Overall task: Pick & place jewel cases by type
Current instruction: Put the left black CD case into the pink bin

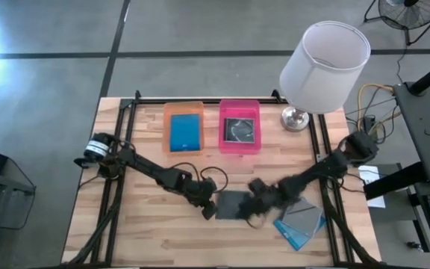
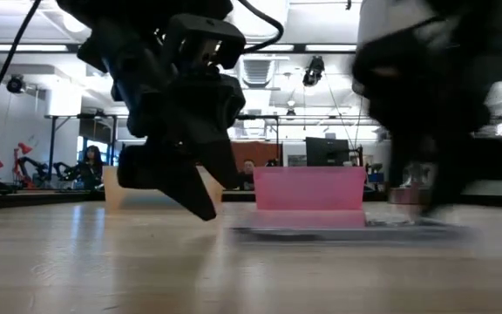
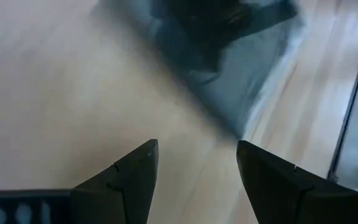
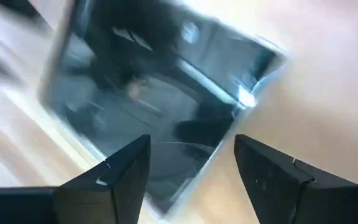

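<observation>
Orange tray (image 1: 183, 110) is sitting at the far side of the table (image 1: 148, 232), holding one blue case (image 1: 185, 132) lying flat inside it. Pink tray (image 1: 240, 105) is standing just beside it, holding one clear case with a disc (image 1: 240, 129) showing through.

Both trays are lying well beyond the two grippers, which are meeting near the table's middle over a dark grey case (image 1: 234, 204) lying flat on the wood.

Left gripper (image 1: 209, 210) is hovering just off that case's near edge, fingers (image 3: 132, 177) half open with nothing between them; the case is showing just ahead of the fingertips in the wrist view.

Right gripper (image 1: 254, 211) is hanging at the opposite edge of the same case, fingers (image 4: 120, 177) also standing apart; the case (image 4: 160, 99) is lying directly in front of them, not visibly clamped.

A loose stack of cases (image 1: 299, 222), grey on top with blue beneath, is lying behind the right gripper, under its arm.

A lamp (image 1: 321, 63) is standing beside the pink tray
</observation>
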Motion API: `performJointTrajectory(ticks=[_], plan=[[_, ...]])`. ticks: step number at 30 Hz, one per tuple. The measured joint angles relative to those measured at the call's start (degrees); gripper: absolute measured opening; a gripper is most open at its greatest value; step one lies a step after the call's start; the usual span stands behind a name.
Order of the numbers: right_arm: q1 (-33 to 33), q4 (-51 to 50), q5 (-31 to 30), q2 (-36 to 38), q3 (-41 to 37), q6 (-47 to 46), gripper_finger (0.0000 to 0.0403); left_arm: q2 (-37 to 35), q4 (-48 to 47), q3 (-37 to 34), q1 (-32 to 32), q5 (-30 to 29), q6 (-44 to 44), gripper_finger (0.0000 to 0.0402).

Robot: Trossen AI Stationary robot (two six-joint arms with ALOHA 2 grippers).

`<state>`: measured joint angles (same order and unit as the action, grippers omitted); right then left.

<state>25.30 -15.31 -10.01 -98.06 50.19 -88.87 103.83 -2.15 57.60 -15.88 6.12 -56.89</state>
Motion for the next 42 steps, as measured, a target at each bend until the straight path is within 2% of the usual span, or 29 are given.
performJointTrajectory(ticks=[2, 4, 11, 13, 17, 20, 22, 25, 28, 36, 42], plan=[[-2.04, 6.45, -0.96, 0.59, -0.66, 5.65, 0.0226, 0.0, 0.95, -0.23, -0.35, -0.71, -0.82, 0.0202], [-3.25, 8.06, -0.88, 1.54, -0.87, 6.45, 0.0226, 0.0, 3.11, -0.32, -0.37, -0.88, -0.9, 0.0202], [-0.48, 2.68, -1.52, 4.33, -0.7, 2.28, 0.0226, -0.97, 6.66, -0.76, 0.8, -2.35, -2.82, 0.0202], [1.64, 0.79, -1.46, 4.75, -0.72, -0.88, 0.0226, -2.82, 4.98, -0.76, 0.98, -3.8, -1.01, 0.0202], [5.89, 0.53, -3.11, 5.2, -0.19, -7.38, 0.0226, -6.95, -0.77, -0.76, 2.33, -10.37, 4.95, 0.0202], [6.94, 0.65, -3.86, 3.28, 1.2, -8.97, 0.0226, -7.33, -0.91, -1.32, 5.36, -11.15, 9.71, 0.0202], [6.99, 0.48, -3.82, 1.12, 2.45, -7.62, 0.0226, -6.16, -1.13, -1.81, 7.97, -9.35, 10.61, 0.0202], [6.94, 0.53, -4.83, -2.27, 5.33, -2.93, 0.0226, -4.32, 1.56, -2.68, 11.39, -4.04, 10.77, 0.0202], [6.88, -0.98, -4.38, -5.65, 8.03, -2.2, 0.0226, -2.47, 4.11, -2.79, 13.29, 0.96, 10.66, 0.0202], [6.69, -2.16, -3.4, -11.86, 13.54, -3.83, 0.0226, 1.17, 6.02, -2.79, 13.79, 5.93, 9.23, 0.0202], [6.58, -6.55, -3.53, -14.14, 17.56, -2.76, 0.0226, 4.13, 12.79, -2.79, 13.9, 10.79, 4.29, 0.0202]])
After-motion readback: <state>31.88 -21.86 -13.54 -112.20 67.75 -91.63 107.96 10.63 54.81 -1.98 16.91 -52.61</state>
